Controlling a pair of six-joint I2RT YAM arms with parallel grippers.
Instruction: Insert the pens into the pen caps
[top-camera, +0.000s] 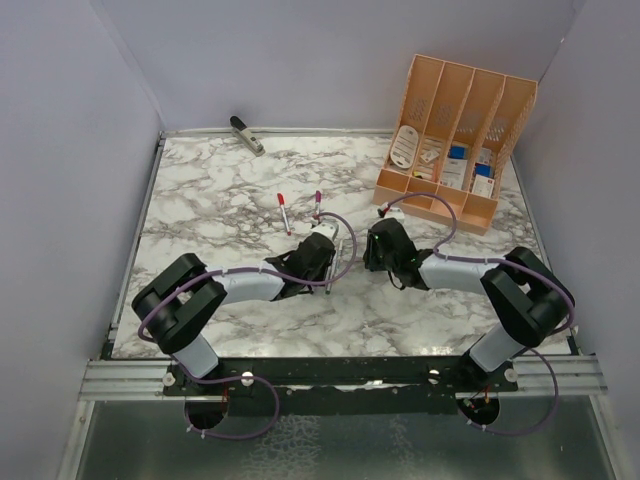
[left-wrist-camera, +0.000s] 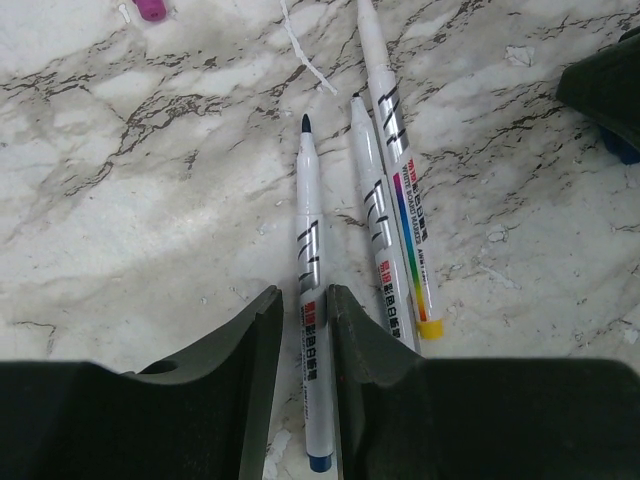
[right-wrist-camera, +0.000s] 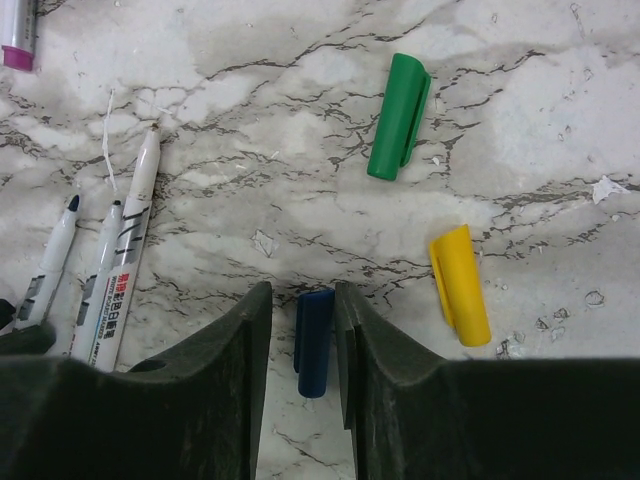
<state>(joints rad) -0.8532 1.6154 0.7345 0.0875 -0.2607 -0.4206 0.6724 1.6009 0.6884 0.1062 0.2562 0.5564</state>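
My left gripper (left-wrist-camera: 303, 300) straddles the blue-ended pen (left-wrist-camera: 309, 220) lying on the marble table (left-wrist-camera: 150, 200), fingers narrowly apart, not clamped. It looks light, stiff and slick, so I'd grip mid-barrel. My right gripper (right-wrist-camera: 303, 295) likewise brackets the tiny blue cap (right-wrist-camera: 314, 350).

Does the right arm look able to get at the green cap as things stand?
Probably yes. The green cap lies alone ahead of the right gripper, with nothing over or against it; the yellow cap sits off to one side. The gripper's fingers straddle the blue cap, though.
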